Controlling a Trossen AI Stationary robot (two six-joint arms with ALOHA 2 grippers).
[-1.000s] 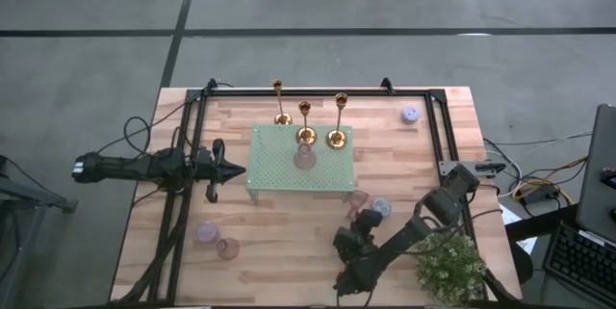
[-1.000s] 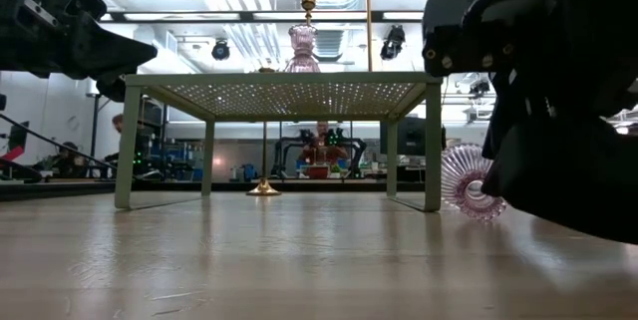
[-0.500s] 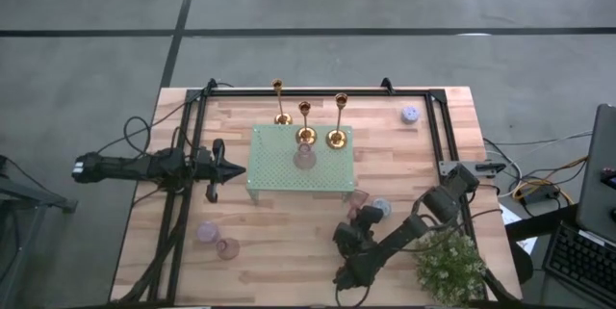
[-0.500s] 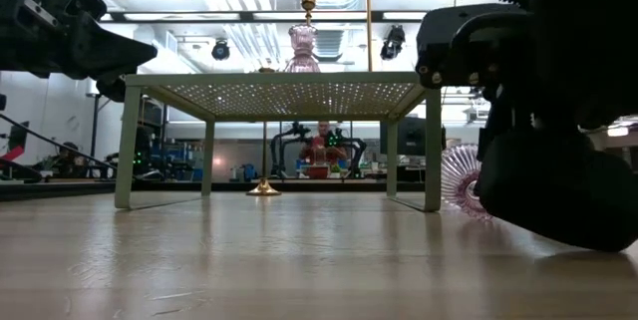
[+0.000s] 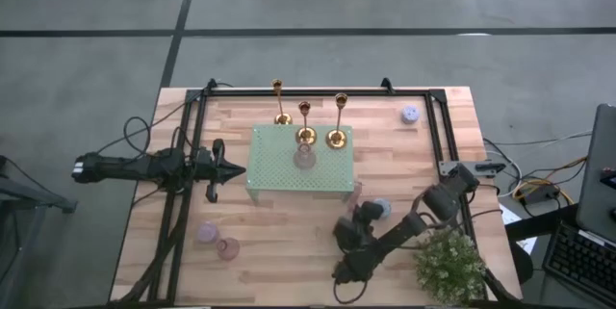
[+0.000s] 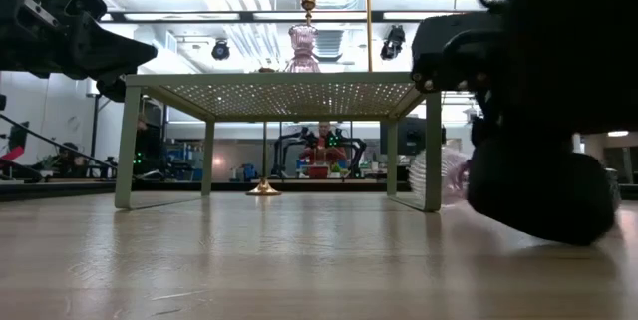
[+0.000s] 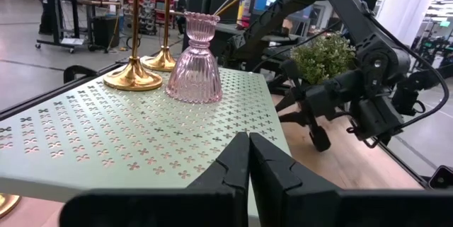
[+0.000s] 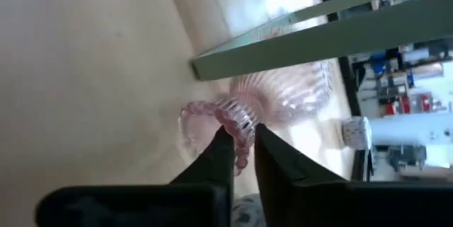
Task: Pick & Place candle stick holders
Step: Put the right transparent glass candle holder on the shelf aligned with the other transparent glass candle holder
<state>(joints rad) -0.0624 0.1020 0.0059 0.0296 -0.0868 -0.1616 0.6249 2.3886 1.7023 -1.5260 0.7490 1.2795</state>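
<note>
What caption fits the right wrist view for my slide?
Right gripper shut on the rim of a tipped pink glass holder beside the green stand's leg.

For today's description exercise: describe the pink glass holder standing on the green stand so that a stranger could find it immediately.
Start at the pale green perforated stand in the middle of the wooden table. On its top, just in front of two gold candlesticks, stands the pink glass holder. Unlike those tall, thin, shiny stems, it is squat, ribbed, see-through and bell-shaped, and unlike the other pink pieces, it is on the stand.

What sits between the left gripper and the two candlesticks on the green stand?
In the left wrist view, bare perforated stand top, with a pink glass holder beside the candlesticks.
</note>
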